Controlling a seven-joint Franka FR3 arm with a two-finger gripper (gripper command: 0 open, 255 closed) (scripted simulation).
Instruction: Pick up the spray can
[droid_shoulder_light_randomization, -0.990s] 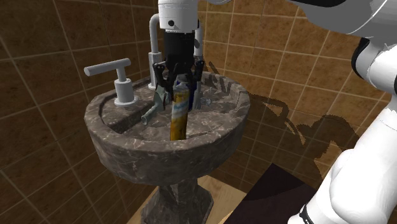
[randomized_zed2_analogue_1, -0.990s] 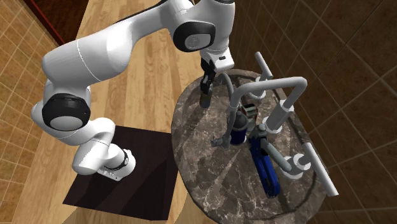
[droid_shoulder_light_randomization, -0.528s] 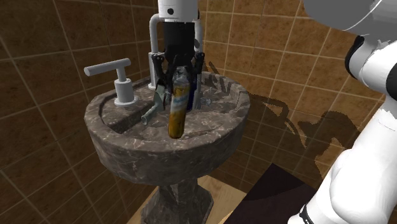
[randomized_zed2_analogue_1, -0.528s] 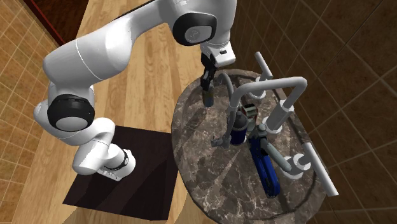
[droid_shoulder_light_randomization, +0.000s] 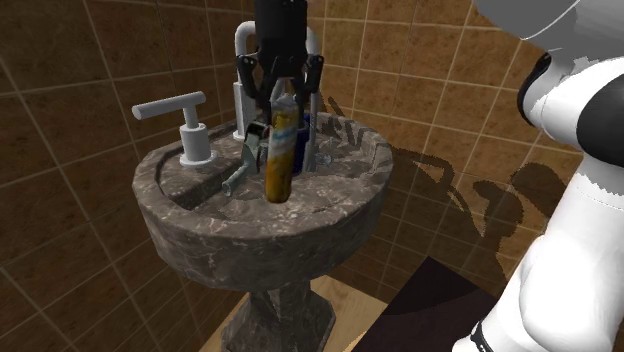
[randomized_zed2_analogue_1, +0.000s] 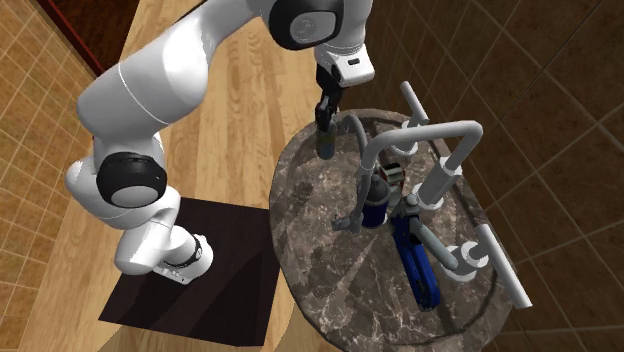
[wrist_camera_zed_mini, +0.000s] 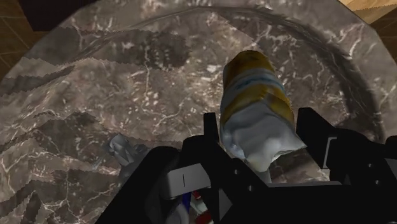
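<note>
Black two-finger gripper (droid_shoulder_light_randomization: 283, 78) clasping the top of the yellow, white-banded cylindrical spray can (droid_shoulder_light_randomization: 281, 150), which hangs slightly tilted over the dark veined marble pedestal sink (droid_shoulder_light_randomization: 200, 215). The wrist view shows the fingers (wrist_camera_zed_mini: 315, 130) pressed against both sides of the can. The second exterior view shows a blue elongated object (randomized_zed2_analogue_1: 416, 262) lying in the bowl at its right.

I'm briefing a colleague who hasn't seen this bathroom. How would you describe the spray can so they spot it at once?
Find the dark marble pedestal sink against the brown tiled wall. Over its basin the black pincer clasps the spray can by its top. It is a slim yellow-orange cylinder with a white-and-blue band, unlike the plain grey tap handle nearby.
</note>
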